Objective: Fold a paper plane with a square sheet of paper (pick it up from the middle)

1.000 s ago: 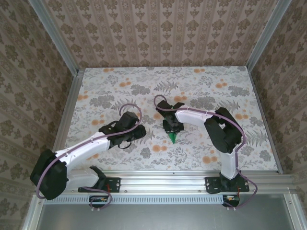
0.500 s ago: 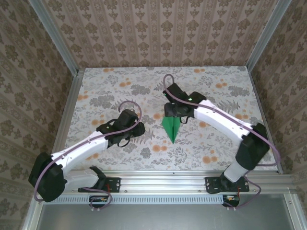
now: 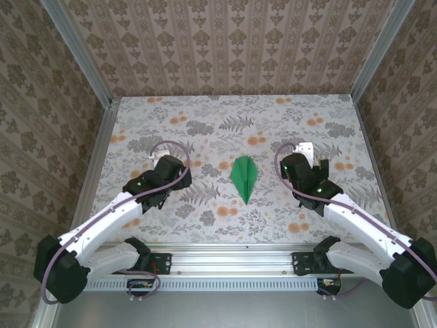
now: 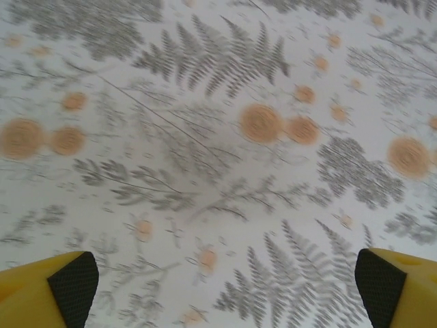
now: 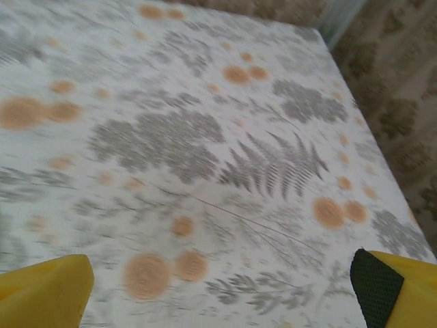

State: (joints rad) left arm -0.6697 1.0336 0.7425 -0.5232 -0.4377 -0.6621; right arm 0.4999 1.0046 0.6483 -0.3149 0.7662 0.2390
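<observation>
The square sheet of paper lies folded into a slim bright green paper plane (image 3: 244, 178) on the middle of the flowered table (image 3: 205, 130), its sharp tip toward the near edge. Nothing touches it. My left gripper (image 3: 166, 179) hovers to its left and my right gripper (image 3: 301, 168) to its right, each well clear of it. In the left wrist view the yellow fingers (image 4: 48, 294) stand far apart, and the left gripper (image 4: 225, 290) is open over bare tablecloth. The right gripper (image 5: 225, 290) is likewise open, with its fingers (image 5: 399, 287) at the frame's corners and nothing between them.
Patterned walls and aluminium posts (image 3: 102, 102) enclose the table on three sides. A metal rail (image 3: 232, 260) with both arm bases runs along the near edge. The table's right edge (image 5: 355, 89) appears in the right wrist view.
The right gripper has released the paper plane and swung away right. The left arm has drawn back left. Both grippers have opened wide, and the plane now lies flat and uncovered.
</observation>
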